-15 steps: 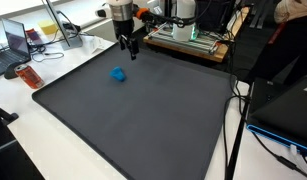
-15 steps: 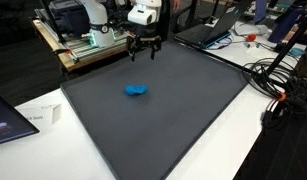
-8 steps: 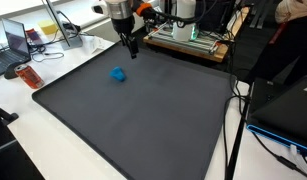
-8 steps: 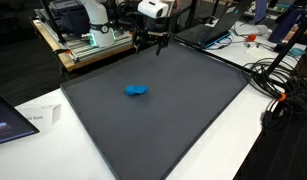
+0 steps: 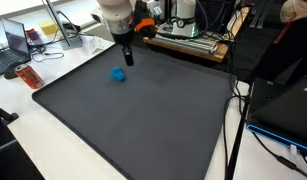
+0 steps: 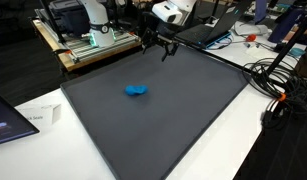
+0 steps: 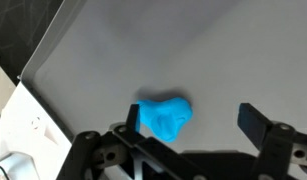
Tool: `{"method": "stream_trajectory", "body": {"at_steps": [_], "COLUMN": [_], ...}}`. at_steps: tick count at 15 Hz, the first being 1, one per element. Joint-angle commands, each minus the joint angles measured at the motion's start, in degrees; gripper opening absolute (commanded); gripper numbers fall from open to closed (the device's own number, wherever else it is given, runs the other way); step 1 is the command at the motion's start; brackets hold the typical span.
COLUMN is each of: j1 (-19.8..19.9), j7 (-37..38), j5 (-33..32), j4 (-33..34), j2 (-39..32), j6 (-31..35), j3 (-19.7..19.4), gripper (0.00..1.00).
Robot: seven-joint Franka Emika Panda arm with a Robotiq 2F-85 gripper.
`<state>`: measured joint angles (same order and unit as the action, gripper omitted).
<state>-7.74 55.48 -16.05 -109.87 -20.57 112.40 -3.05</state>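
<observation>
Blue and crumpled, a small lump (image 5: 118,74) is seen on the dark grey mat (image 5: 133,120), upper left of centre in an exterior view; just above it in frame, the jaws are spread wide, empty.

No readable text, label, brand or number, faint marks on paper (image 6: 38,117) far from gripper (image 6: 161,48) too small to read
</observation>
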Motion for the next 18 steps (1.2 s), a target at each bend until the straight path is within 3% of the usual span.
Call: {"method": "stream_trajectory", "body": {"at_steps": [1,2,3,4,10,18], "j1": [-2.12,-2.51,-1.15,-1.41,-1.62,-1.84], "j7": [7.19,7.96,0.61,4.2,1.69,19.5], "j5": [-1.86,-2.46,-0.36,-0.84,-0.72,0.82], "j4": [8.08,9.67,10.36,6.59,9.02,15.56], "j2": [-5.83,-7.01,-7.54,-5.06,-7.22,-13.58], "j6": [-7.45,-9.26,-9.87,-6.83,-8.09,-7.0], "j3": [-0.85,-0.91,0.84,0.1,0.34,-1.94], "gripper": [1.0,1.0,1.0,1.0,1.0,1.0]}}
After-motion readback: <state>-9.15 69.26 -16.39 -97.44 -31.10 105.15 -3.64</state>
